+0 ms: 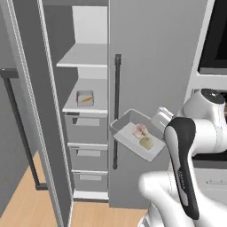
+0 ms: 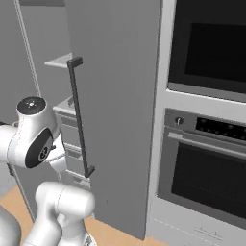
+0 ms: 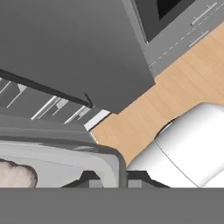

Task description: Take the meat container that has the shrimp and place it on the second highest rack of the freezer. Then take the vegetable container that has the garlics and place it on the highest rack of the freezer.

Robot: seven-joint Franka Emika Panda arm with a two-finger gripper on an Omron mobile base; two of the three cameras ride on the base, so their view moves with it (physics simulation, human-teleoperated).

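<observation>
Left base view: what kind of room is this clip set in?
A rendered home kitchen, most likely. A tall open freezer with shelves and drawers stands beside a built-in wall oven, over wood flooring. The pincer holds a food container.

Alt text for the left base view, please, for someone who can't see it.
The white arm holds a pale rectangular container with whitish garlic-like pieces in the air, beside the dark vertical door handle of the open freezer. Inside, a small container sits on the second shelf from the top, above three drawers.
</observation>
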